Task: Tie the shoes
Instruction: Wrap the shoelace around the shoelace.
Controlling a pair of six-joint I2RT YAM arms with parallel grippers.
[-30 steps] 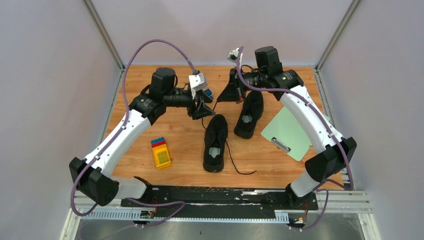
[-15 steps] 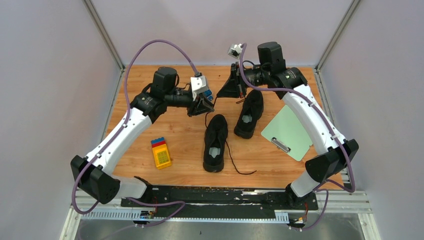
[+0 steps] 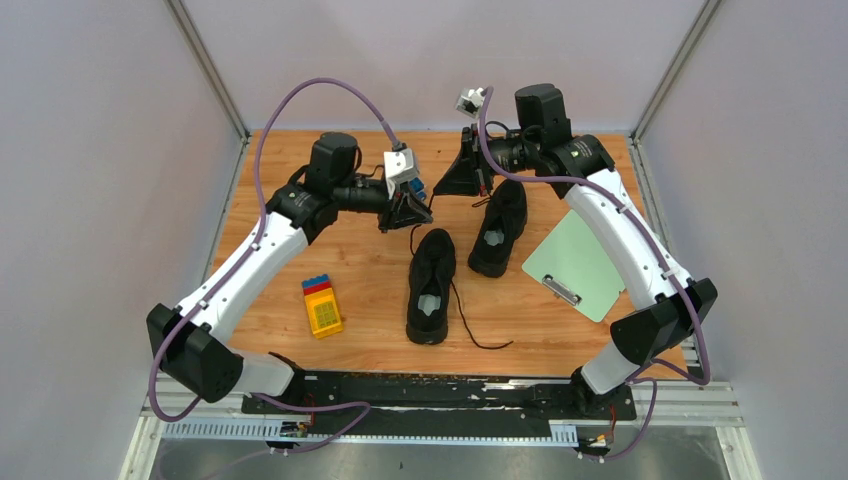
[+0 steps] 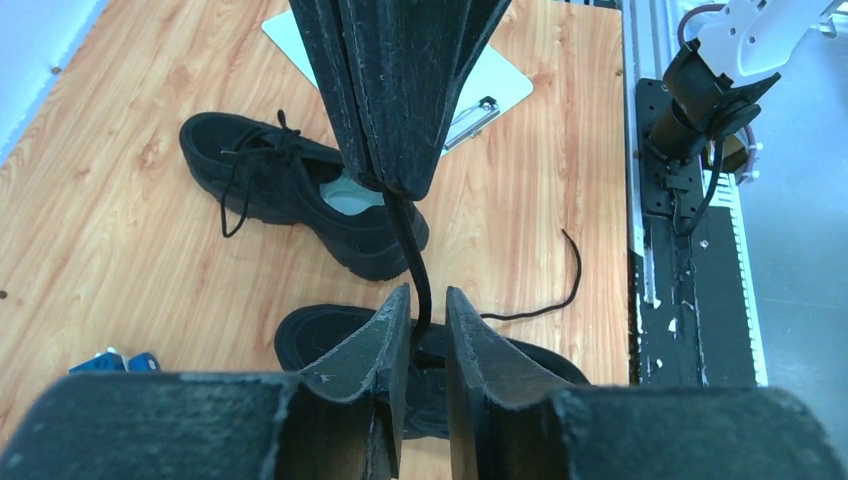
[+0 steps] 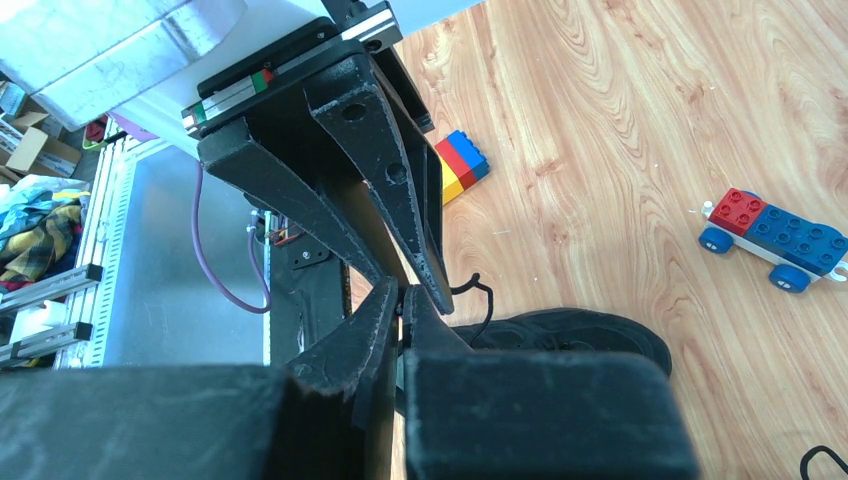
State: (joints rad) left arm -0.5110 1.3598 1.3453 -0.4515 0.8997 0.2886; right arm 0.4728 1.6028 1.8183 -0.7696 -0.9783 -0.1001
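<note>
Two black shoes lie mid-table: the nearer one (image 3: pixel 431 285) and the farther one (image 3: pixel 498 228). A thin black lace (image 4: pixel 415 260) rises from the nearer shoe (image 4: pixel 325 335) to my right gripper (image 3: pixel 447 188), which is shut on its end high above the table. My left gripper (image 3: pixel 425 213) faces it tip to tip. Its jaws (image 4: pixel 428 310) stand a narrow gap apart, and the lace hangs between them without visibly touching either pad. The shoe's other lace end (image 4: pixel 565 285) trails loose on the wood. In the right wrist view my own shut fingertips (image 5: pixel 402 298) meet the left fingers (image 5: pixel 390 190).
A pale green clipboard (image 3: pixel 580 265) lies right of the farther shoe. A yellow block toy (image 3: pixel 322 305) sits left of the nearer shoe. A red and blue toy car (image 5: pixel 775 240) stands behind the left gripper. Walls close in the back and sides.
The left jaws have narrowed from wide apart to a slim gap around the lace. The left gripper has edged right toward the right gripper. The right gripper has stayed shut.
</note>
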